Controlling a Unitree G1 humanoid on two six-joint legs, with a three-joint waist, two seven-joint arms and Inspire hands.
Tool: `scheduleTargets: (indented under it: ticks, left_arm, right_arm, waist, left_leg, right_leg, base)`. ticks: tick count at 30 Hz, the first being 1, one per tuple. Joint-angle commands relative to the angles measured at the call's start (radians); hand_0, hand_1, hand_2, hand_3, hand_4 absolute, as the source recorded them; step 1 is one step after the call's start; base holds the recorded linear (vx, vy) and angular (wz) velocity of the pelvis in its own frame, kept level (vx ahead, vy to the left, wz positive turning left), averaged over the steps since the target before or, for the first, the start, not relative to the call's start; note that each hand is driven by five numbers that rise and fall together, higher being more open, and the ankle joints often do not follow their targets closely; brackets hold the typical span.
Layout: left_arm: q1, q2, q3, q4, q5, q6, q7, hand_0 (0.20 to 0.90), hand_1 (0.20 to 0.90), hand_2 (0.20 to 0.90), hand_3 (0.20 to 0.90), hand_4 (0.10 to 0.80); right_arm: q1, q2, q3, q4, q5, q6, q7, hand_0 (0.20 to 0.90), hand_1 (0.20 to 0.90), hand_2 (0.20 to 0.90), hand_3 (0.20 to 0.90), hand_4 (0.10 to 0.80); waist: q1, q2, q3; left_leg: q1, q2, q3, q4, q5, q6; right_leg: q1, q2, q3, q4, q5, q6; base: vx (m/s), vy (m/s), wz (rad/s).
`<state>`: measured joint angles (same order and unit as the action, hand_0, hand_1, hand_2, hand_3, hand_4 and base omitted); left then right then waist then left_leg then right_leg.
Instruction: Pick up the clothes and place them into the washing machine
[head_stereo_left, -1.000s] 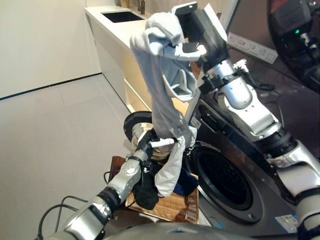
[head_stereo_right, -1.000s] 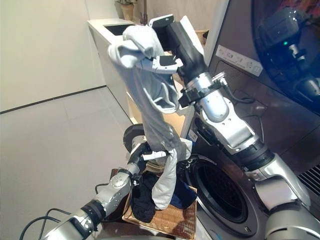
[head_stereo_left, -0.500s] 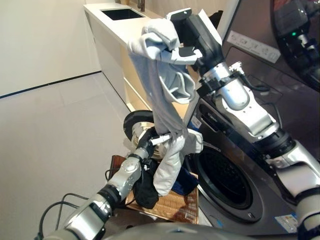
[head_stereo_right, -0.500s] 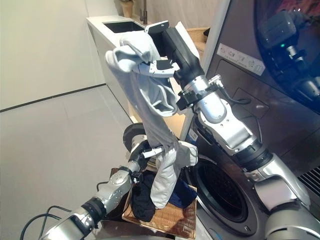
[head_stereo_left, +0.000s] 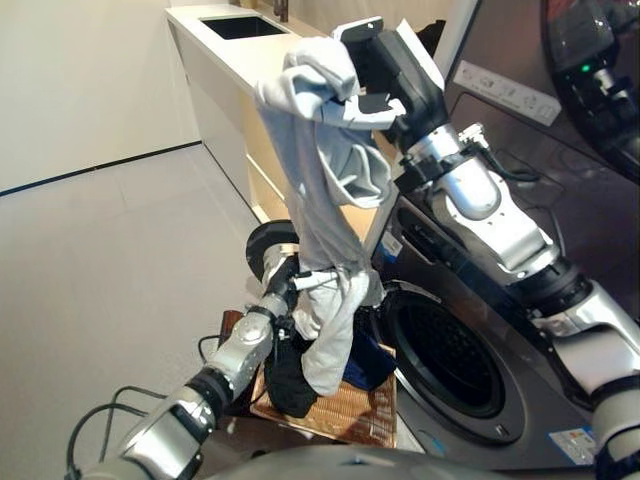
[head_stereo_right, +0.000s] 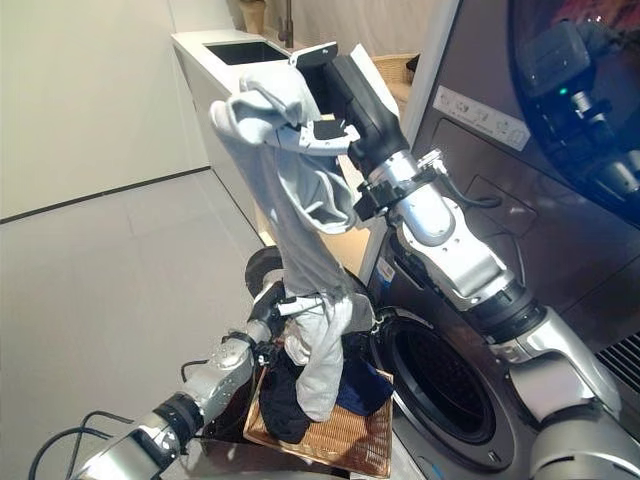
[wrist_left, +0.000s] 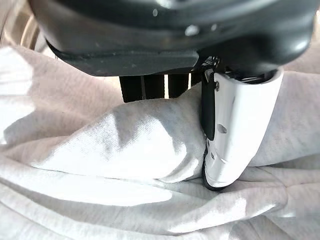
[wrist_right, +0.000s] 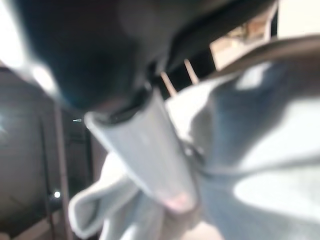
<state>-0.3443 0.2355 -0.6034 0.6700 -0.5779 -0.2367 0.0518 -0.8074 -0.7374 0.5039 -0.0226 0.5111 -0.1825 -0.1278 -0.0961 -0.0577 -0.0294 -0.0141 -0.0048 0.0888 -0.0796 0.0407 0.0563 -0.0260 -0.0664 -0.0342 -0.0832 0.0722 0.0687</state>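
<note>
Held high beside the washing machine (head_stereo_left: 470, 370): a light grey garment (head_stereo_left: 325, 180), top bunched in the right hand (head_stereo_left: 385, 75), white-covered thumb and fingers pinching the cloth; stretched downward from there, lower part gripped by the left hand (head_stereo_left: 290, 285), thumb (wrist_left: 235, 130) pressed into a fold against the curled fingers; tail of the garment dangling over dark clothes (head_stereo_left: 290, 375) heaped on a woven basket (head_stereo_left: 340, 408); drum door open, just beside the basket.
</note>
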Motion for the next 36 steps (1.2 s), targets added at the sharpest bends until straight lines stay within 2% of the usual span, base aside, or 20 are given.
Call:
scheduleTargets:
  ticks: [1, 3, 10, 11, 18, 22, 25, 29, 31, 36]
  left_arm:
    - [-0.159, 0.003, 0.051, -0.012, 0.074, -0.108, 0.026, 0.2, 0.2, 0.2, 0.2, 0.3]
    - [-0.163, 0.057, 0.094, -0.031, 0.149, -0.113, 0.06, 0.2, 0.2, 0.2, 0.2, 0.3]
    - [-0.165, 0.145, 0.196, -0.065, 0.219, -0.117, 0.105, 0.2, 0.2, 0.2, 0.2, 0.3]
    - [-0.173, 0.174, 0.226, -0.075, 0.238, -0.117, 0.118, 0.2, 0.2, 0.2, 0.2, 0.3]
    - [-0.186, 0.24, 0.322, -0.101, 0.276, -0.123, 0.164, 0.2, 0.2, 0.2, 0.2, 0.3]
    - [-0.214, 0.295, 0.389, -0.118, 0.313, -0.123, 0.198, 0.2, 0.2, 0.2, 0.2, 0.3]
    - [-0.225, 0.305, 0.404, -0.132, 0.326, -0.12, 0.21, 0.2, 0.2, 0.2, 0.2, 0.3]
    - [-0.277, 0.36, 0.434, -0.168, 0.369, -0.112, 0.224, 0.2, 0.2, 0.2, 0.2, 0.3]
    - [-0.292, 0.367, 0.439, -0.172, 0.372, -0.11, 0.23, 0.2, 0.2, 0.2, 0.2, 0.3]
    - [-0.411, 0.409, 0.434, -0.163, 0.367, -0.113, 0.253, 0.2, 0.2, 0.2, 0.2, 0.3]
  right_arm:
    - [-0.044, -0.007, -0.223, -0.011, 0.053, -0.142, -0.034, 0.2, 0.2, 0.2, 0.2, 0.3]
    - [0.018, -0.014, -0.28, -0.022, 0.058, -0.151, -0.035, 0.2, 0.2, 0.2, 0.2, 0.3]
    - [0.166, 0.003, -0.403, -0.026, 0.061, -0.157, -0.034, 0.2, 0.2, 0.2, 0.2, 0.3]
    - [0.207, 0.015, -0.433, -0.027, 0.055, -0.157, -0.035, 0.2, 0.2, 0.2, 0.2, 0.3]
    - [0.341, 0.057, -0.512, -0.033, 0.006, -0.142, -0.033, 0.2, 0.2, 0.2, 0.2, 0.3]
    - [0.446, 0.096, -0.555, -0.022, -0.085, -0.114, -0.029, 0.2, 0.2, 0.2, 0.2, 0.3]
    - [0.485, 0.117, -0.563, -0.002, -0.102, -0.106, -0.025, 0.2, 0.2, 0.2, 0.2, 0.3]
    - [0.584, 0.169, -0.563, 0.065, -0.136, -0.079, 0.002, 0.2, 0.2, 0.2, 0.2, 0.3]
    - [0.6, 0.181, -0.556, 0.078, -0.142, -0.076, 0.006, 0.2, 0.2, 0.2, 0.2, 0.3]
    - [0.67, 0.236, -0.484, 0.157, -0.186, -0.061, 0.049, 0.2, 0.2, 0.2, 0.2, 0.3]
  waist:
    - [0.035, -0.037, -0.091]
    - [0.038, -0.033, -0.09]
    - [0.04, -0.023, -0.085]
    - [0.039, -0.02, -0.084]
    - [0.037, -0.01, -0.082]
    - [0.035, -0.003, -0.081]
    - [0.035, -0.001, -0.08]
    - [0.032, 0.007, -0.077]
    - [0.03, 0.009, -0.076]
    - [0.025, 0.021, -0.071]
  left_leg:
    - [0.004, 0.007, -0.002, 0.052, -0.09, -0.06]
    - [0.005, 0.007, -0.002, 0.054, -0.093, -0.061]
    - [0.005, 0.007, -0.004, 0.057, -0.096, -0.06]
    - [0.006, 0.006, -0.005, 0.057, -0.097, -0.06]
    - [0.01, 0.006, -0.005, 0.058, -0.099, -0.06]
    - [0.015, 0.008, -0.006, 0.056, -0.099, -0.06]
    - [0.016, 0.008, -0.008, 0.056, -0.098, -0.06]
    - [0.016, 0.009, -0.009, 0.057, -0.097, -0.06]
    - [0.016, 0.009, -0.011, 0.057, -0.096, -0.06]
    - [0.016, 0.009, -0.013, 0.06, -0.094, -0.06]
  right_leg:
    - [0.009, -0.024, -0.016, 0.031, -0.052, 0.032]
    - [0.012, -0.024, -0.017, 0.031, -0.055, 0.031]
    - [0.013, -0.023, -0.018, 0.032, -0.059, 0.031]
    - [0.014, -0.024, -0.018, 0.032, -0.061, 0.031]
    - [0.02, -0.022, -0.019, 0.032, -0.066, 0.03]
    - [0.022, -0.021, -0.02, 0.032, -0.069, 0.029]
    - [0.023, -0.02, -0.021, 0.032, -0.07, 0.029]
    - [0.025, -0.02, -0.024, 0.032, -0.071, 0.027]
    - [0.024, -0.019, -0.024, 0.032, -0.072, 0.026]
    - [0.026, -0.02, -0.027, 0.032, -0.072, 0.025]
  base:
    - [0.0, 0.0, 0.0]
    - [0.012, 0.0, 0.02]
    - [0.0, 0.0, 0.0]
    - [0.0, 0.0, 0.0]
    - [0.0, 0.0, 0.0]
    - [0.0, 0.0, 0.0]
    - [0.0, 0.0, 0.0]
    - [0.0, 0.0, 0.0]
    - [0.0, 0.0, 0.0]
    - [-0.002, -0.007, 0.02]
